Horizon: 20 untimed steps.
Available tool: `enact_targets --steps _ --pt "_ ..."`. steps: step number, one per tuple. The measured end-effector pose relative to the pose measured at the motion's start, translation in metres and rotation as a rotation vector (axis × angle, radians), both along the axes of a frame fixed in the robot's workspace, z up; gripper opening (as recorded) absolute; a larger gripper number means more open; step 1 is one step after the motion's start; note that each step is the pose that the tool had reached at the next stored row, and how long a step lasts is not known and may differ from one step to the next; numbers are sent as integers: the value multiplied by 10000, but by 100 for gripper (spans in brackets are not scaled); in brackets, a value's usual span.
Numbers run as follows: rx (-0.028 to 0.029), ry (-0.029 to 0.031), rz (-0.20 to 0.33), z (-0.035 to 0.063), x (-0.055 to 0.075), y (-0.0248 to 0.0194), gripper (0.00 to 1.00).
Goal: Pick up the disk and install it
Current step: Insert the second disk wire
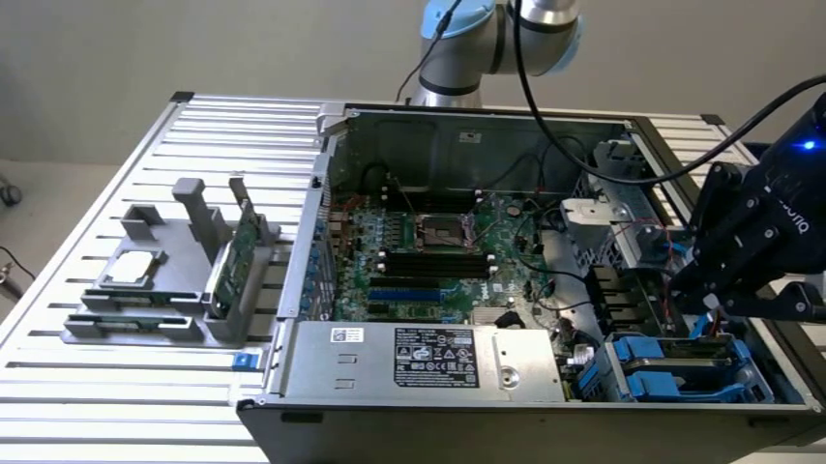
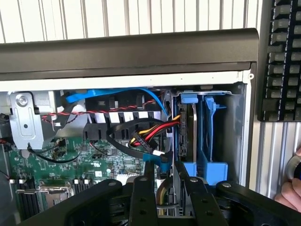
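Note:
The disk [image 2: 188, 132] stands on edge inside the blue drive cage [image 2: 209, 141] at the corner of the open computer case [image 1: 465, 135]. In the exterior view the disk [image 1: 694, 352] lies in that cage [image 1: 671, 377] at the case's front right. My gripper [image 1: 713, 311] hangs just above the cage. Seen from the wrist, my gripper [image 2: 165, 165] has its black fingers [image 2: 143, 188] a modest gap apart, with cables showing through the gap. One finger lies alongside the disk's near end. Nothing shows held between them.
Red, yellow and blue cables [image 2: 141, 136] cross beside the cage. The motherboard [image 1: 432, 256] and power supply [image 1: 432, 358] fill the case. A grey rack [image 1: 168, 290] on the exterior view's left holds a chip and a green card. A hand [image 2: 289, 193] and a keyboard [image 2: 282, 61] lie outside the case.

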State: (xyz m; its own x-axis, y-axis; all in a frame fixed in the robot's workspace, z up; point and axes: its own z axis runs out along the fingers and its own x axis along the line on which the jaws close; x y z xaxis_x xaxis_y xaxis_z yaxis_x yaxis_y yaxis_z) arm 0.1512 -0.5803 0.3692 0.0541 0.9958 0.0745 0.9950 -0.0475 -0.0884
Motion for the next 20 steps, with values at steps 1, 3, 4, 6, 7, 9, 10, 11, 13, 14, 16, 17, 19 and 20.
enact_targets --steps 1,3,4,6,7,9,10,11,13,14,16,17,19,20 --pt "-1 0 -11 -1 1 0 29" --pt "-3 0 -33 -2 2 0 22" --pt "-3 0 -46 -4 2 0 22" --pt "-2 0 -75 -8 2 0 19" --pt "-2 1 -86 -10 2 0 19" --pt "-2 0 -103 -17 2 0 16" --pt "-2 0 -114 -20 1 0 16" --pt "-3 0 -124 -22 1 -1 16" --pt "-3 0 -142 -28 -3 -5 16" --pt "-1 0 -150 -31 -7 -8 16" --pt "-2 0 -159 -33 -17 -19 16" --pt "-2 0 -161 -34 -21 -26 16" --pt "-3 0 -161 -37 -25 -46 16" --pt "-1 0 -162 -41 -26 -58 16"
